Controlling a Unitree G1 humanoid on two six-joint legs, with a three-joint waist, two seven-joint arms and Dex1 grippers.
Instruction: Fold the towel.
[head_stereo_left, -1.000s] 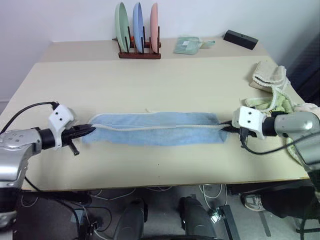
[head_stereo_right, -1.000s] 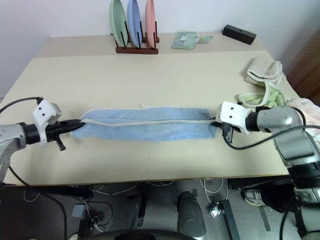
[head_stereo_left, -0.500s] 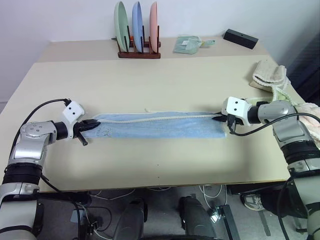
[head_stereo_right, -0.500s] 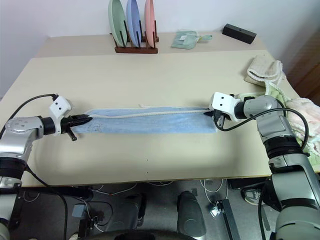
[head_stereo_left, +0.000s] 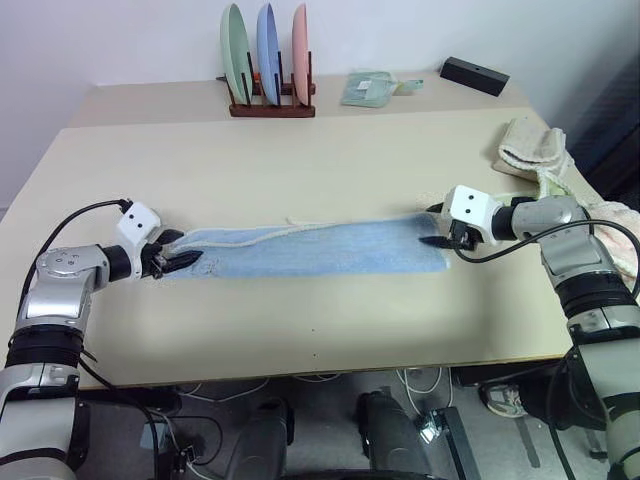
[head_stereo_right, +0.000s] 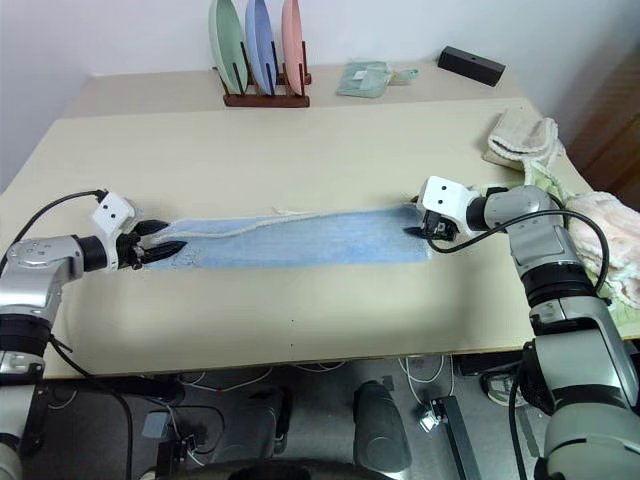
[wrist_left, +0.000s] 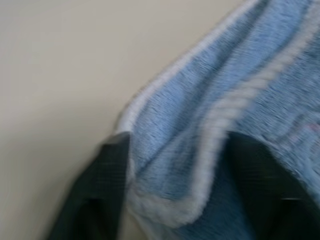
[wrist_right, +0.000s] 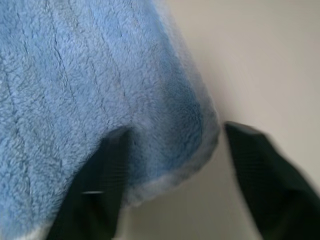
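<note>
**Both Grippers Spread at the Ends of the Folded Towel**

Since a second ago, both arms have reached forward and lowered, and the towel, then held stretched between them just above the table, now lies flat on it as a long narrow band. Both pairs of fingers were pinched on the towel's ends then; now they stand apart.

At the towel's left end, the left gripper sits low over the tabletop with its black fingers spread. In the left wrist view the corner of the towel, with its whitish hem, lies between the two fingers without being clamped. At the towel's right end, the right gripper is likewise open. In the right wrist view one finger rests at the blue edge and the other stands clear of it over bare table.

The towel runs across the near half of the table, with the whitish hem wandering along its far edge from the left end toward the middle.

Well behind it, near the far edge, stands a wooden rack of plates, green, blue and pink on edge. A small folded mint cloth lies to its right, and a black box beyond that. A heap of cream and green towels sits at the table's right edge.
</note>
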